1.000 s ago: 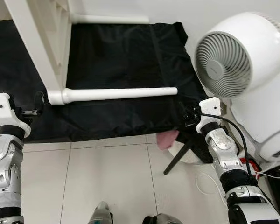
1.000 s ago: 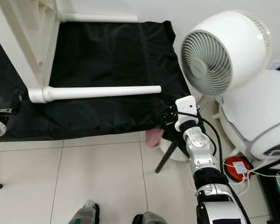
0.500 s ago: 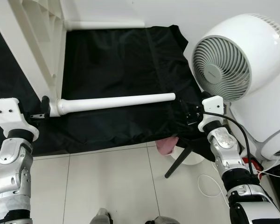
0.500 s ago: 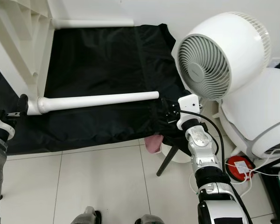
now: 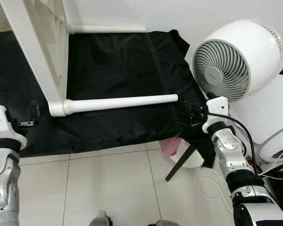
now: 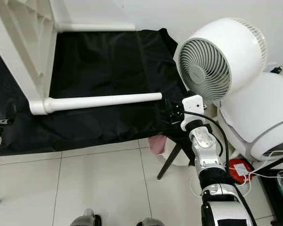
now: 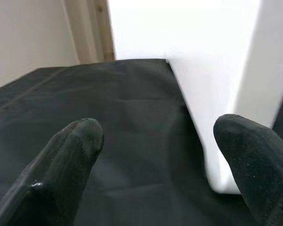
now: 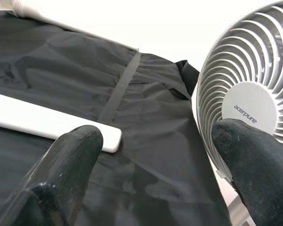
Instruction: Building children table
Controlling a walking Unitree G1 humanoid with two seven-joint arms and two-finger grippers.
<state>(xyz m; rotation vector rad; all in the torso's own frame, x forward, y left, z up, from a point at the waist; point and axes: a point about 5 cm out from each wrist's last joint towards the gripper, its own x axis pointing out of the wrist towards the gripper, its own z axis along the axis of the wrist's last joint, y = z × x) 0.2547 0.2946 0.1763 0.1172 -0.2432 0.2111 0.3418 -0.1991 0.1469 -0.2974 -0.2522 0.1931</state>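
A white table frame (image 5: 35, 44) lies on a black sheet (image 5: 118, 61) spread over a table above the tiled floor (image 5: 108, 183). The frame is painted white, with flat slats at the sheet's left part and a round leg (image 5: 118, 102) running from the frame's near corner toward the sheet's right edge; a second round leg (image 5: 106, 28) lies along the sheet's far edge. The near leg is a plain smooth tube with a blunt free end.

The right gripper (image 8: 155, 155) hovers at the sheet's right edge, just beyond the leg's free end, its fingers (image 8: 70, 165) spread wide with nothing between them. The left gripper (image 7: 160, 155) sits at the sheet's near left edge, beside the frame's corner, fingers (image 7: 73, 155) likewise parted and empty; whether it touches the sheet is hard to judge.

A white fan (image 5: 233, 59) stands just off the sheet's right edge, next to a larger white appliance (image 5: 269, 117). A pink object (image 5: 169, 147), perhaps a cloth, pokes out under the sheet's near right corner.
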